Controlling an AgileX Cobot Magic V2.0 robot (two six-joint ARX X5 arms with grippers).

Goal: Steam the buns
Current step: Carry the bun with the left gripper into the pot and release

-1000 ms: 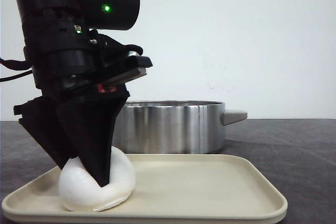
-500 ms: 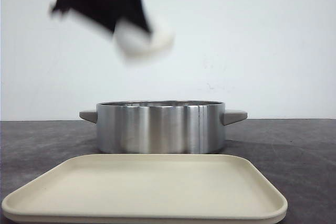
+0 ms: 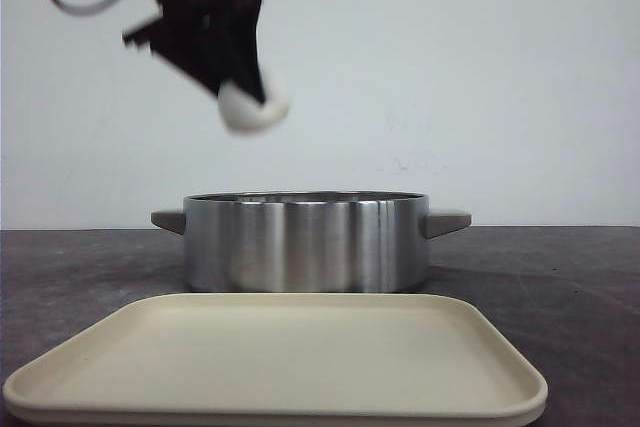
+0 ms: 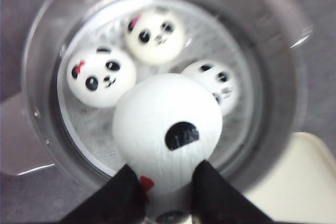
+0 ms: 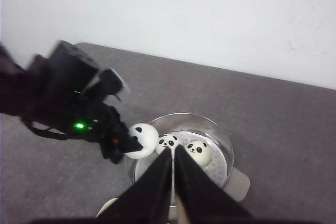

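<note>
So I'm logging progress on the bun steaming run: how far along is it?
Nearly done. Three panda buns already sit in the steel pot. The left gripper holds the fourth bun in the air above the pot, and the beige tray is bare. What remains is lowering and releasing that bun. The right gripper hangs shut away from the pot, holding nothing.

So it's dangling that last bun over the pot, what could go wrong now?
Two things, perhaps. The left gripper pinches the held bun only by its upper part, so it might slip before it is placed. Also, three buns already fill much of the pot; the free spot looks tight, so this one could land on a neighbour.
</note>
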